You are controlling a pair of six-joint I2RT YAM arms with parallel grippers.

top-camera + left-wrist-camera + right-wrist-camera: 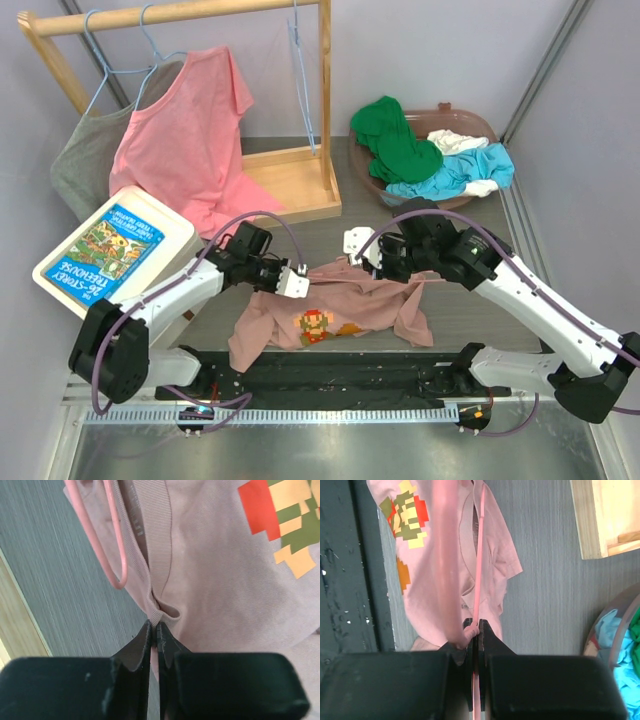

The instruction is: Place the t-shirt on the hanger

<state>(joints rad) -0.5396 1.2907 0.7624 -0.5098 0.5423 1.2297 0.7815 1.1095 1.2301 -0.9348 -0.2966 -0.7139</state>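
Now the left gripper (154,632) pinches the collar of the pink t-shirt (215,580) tight, and the right gripper (476,630) squeezes the thin pink hanger (479,570) between its closed fingers

**White shells, black joints**

My left arm (175,290) and right arm (540,310) are white tubes between black joints, each trailed by a purple cable (262,213). My left gripper (304,274) and right gripper (350,250) have white housings and matte black fingers (135,650).
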